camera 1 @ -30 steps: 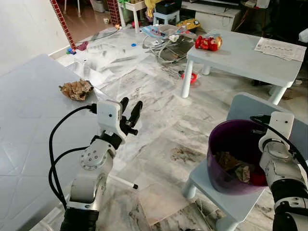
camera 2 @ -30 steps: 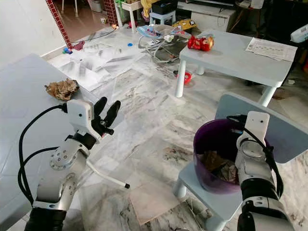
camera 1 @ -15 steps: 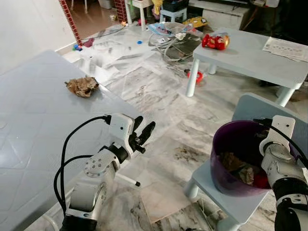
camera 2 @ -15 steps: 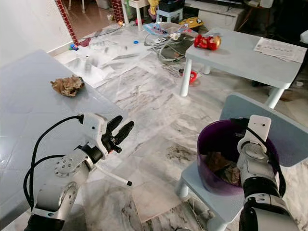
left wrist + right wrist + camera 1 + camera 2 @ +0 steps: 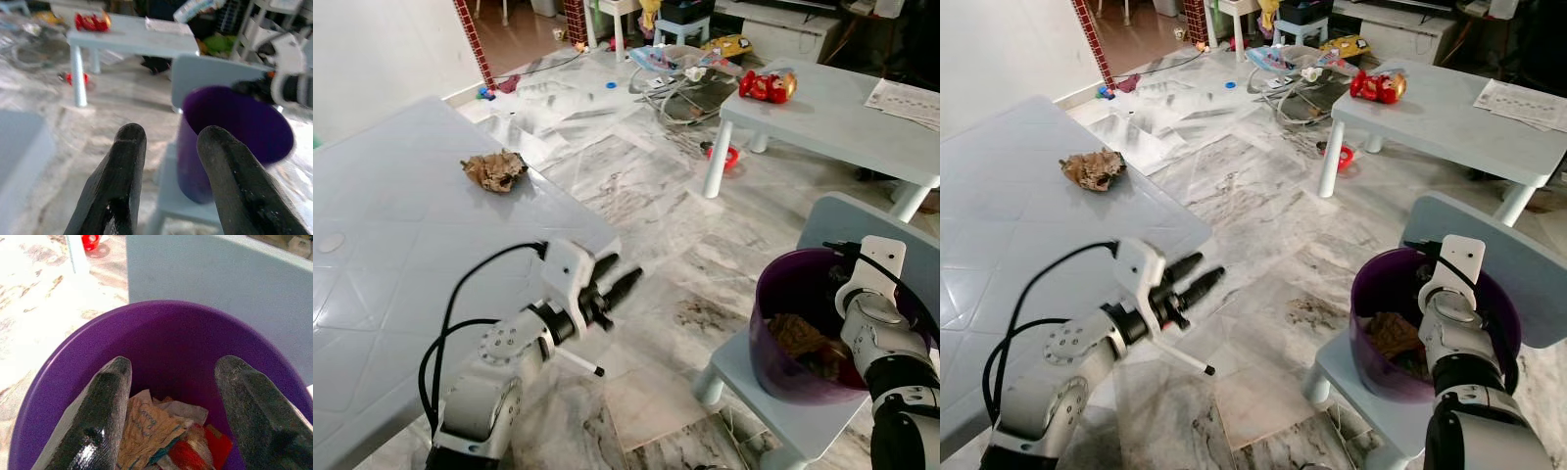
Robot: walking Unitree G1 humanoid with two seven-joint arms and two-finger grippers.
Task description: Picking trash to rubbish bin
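Two fingers of left gripper (image 5: 615,281) tipped lower — now level, right gripper (image 5: 171,416) unchanged

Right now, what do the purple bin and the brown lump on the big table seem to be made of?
The purple bin looks like smooth, slightly glossy plastic: even colour, thin rounded rim, soft shine inside. The brown lump seems to be crumpled paper, matte and creased, though dried leaves cannot be ruled out. The big table appears to be pale, smooth plastic or laminate.
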